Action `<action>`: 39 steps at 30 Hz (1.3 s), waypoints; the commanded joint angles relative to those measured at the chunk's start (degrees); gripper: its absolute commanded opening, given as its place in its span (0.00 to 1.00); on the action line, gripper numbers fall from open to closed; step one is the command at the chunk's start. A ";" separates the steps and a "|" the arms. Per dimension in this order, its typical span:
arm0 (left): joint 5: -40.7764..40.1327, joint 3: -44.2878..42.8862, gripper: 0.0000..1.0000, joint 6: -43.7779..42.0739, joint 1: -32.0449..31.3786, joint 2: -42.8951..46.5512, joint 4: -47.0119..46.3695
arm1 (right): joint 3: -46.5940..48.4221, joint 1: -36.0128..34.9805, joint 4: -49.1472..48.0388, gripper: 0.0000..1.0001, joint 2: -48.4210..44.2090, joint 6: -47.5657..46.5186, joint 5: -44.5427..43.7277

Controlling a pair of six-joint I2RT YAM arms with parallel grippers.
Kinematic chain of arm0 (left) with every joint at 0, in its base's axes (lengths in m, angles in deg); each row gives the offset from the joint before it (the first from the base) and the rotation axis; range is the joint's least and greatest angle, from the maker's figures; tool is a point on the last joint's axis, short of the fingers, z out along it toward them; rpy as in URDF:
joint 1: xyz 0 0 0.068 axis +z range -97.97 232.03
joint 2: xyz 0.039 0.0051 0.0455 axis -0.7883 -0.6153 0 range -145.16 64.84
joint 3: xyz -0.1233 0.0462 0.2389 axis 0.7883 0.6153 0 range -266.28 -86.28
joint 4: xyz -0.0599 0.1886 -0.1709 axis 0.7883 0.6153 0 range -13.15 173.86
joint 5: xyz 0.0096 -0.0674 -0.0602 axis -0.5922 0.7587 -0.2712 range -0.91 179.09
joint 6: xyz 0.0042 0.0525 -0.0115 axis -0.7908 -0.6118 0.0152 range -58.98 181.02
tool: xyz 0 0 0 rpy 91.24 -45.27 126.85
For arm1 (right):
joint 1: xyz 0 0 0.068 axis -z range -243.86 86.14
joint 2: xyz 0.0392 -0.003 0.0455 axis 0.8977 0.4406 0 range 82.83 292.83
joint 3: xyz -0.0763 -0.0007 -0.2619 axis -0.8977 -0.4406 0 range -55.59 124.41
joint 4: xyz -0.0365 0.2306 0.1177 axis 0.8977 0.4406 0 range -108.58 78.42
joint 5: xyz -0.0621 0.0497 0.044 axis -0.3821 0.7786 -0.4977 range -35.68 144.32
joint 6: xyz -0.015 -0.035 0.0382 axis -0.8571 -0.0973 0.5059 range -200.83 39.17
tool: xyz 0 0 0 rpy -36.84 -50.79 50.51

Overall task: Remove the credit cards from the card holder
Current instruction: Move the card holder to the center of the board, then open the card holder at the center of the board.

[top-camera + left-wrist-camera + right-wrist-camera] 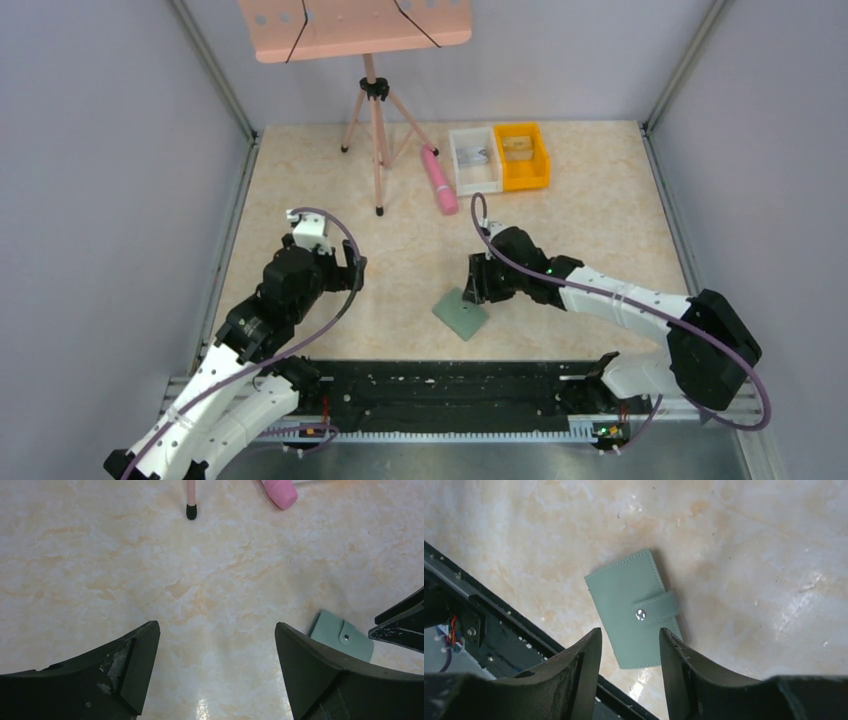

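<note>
The sage-green card holder [461, 313] lies closed and flat on the table near the front rail, its tab snapped shut with a metal stud [640, 614]. It also shows in the right wrist view [624, 600] and at the right edge of the left wrist view [340, 634]. No credit cards are in view. My right gripper [478, 283] hovers just above and behind the holder, jaws open with nothing between them [630, 636]. My left gripper [352, 268] is open and empty, well left of the holder [217, 630].
A pink music stand on a tripod [375, 100] stands at the back. A pink cylinder [438, 180] lies beside a white bin [474, 158] and an orange bin [522, 155]. A black rail [440, 385] runs along the front edge.
</note>
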 commanded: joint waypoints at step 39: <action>-0.66 -2.75 0.91 6.05 -0.13 0.51 2.34 | 11.59 -16.86 10.69 0.20 18.61 3.31 -24.93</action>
